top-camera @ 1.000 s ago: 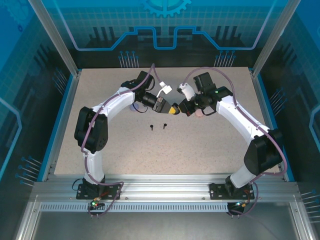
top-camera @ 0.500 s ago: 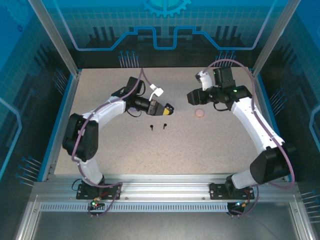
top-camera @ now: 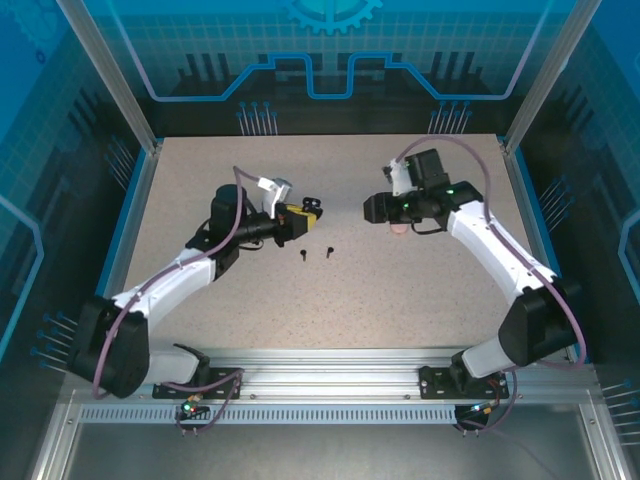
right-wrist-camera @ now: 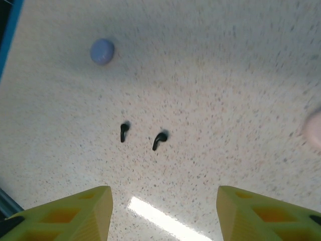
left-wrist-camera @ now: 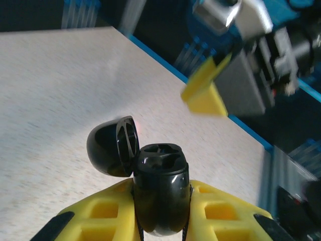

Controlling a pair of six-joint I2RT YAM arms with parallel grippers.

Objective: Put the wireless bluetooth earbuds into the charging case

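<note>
Within left tool (left-wrist-camera: 161, 202), open black case (left-wrist-camera: 159, 168)

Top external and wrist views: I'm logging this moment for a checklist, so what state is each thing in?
Black round charging case: lid open, sockets look empty, gripped.
Left tool: shut on the black case.
Right tool: open, empty.
Two black stemmed earbuds: lying loose, outside any case.
Lilac round case: looks closed.
Pale pink round case: lid state unclear.

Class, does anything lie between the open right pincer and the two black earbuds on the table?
Nothing visible does: only bare table separates the right pincer from the black earbuds. The lilac case lies beyond them.
</note>
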